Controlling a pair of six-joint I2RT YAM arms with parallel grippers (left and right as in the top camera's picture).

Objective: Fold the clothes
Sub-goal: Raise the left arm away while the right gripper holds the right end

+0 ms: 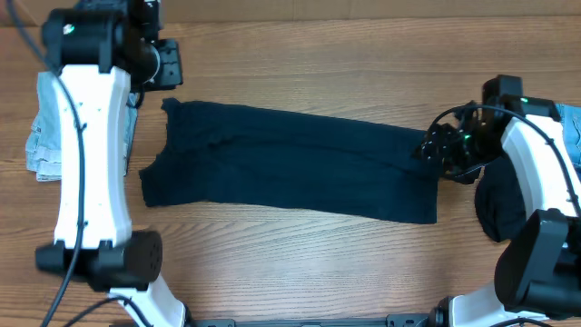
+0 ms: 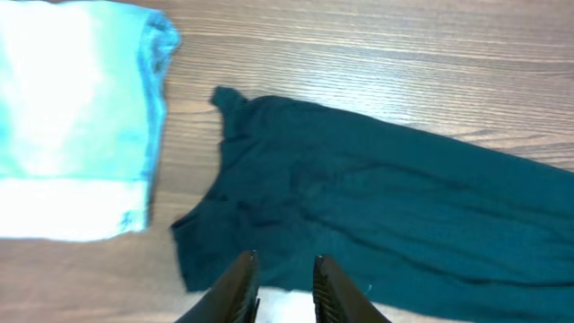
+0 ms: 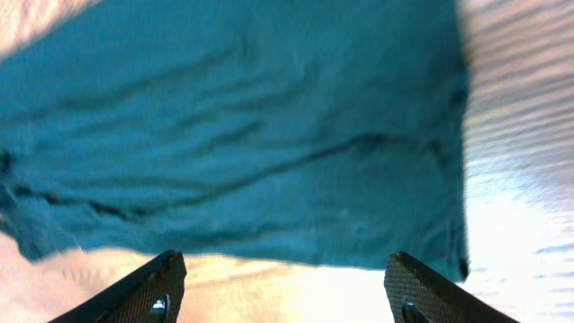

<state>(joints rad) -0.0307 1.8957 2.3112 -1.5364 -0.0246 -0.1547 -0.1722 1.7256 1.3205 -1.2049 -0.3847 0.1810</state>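
A long dark navy garment (image 1: 290, 163) lies flat across the middle of the wooden table (image 1: 363, 54), running from 9 o'clock to 3 o'clock with its right end dipping slightly toward 4. A folded piece of light-blue denim (image 1: 41, 136) sits at 9 o'clock near the table's left edge, partly under the left arm and apart from the dark cloth. The wrist view shows bare wood between the denim (image 2: 72, 117) and the dark garment (image 2: 386, 206).

The left gripper (image 1: 166, 62) hangs at about 10 o'clock, just beyond the garment's upper left corner. From its own camera the left gripper (image 2: 285, 287) has its jaws only narrowly parted, with nothing between them.

The right gripper (image 1: 436, 145) stands at the garment's 3 o'clock end. In the right wrist view the gripper (image 3: 282, 269) has its jaws spread wide over the garment (image 3: 251, 135); they do not touch the fabric. A dark bundle (image 1: 499, 204), apparently another garment, lies at 4 o'clock beneath the right arm.
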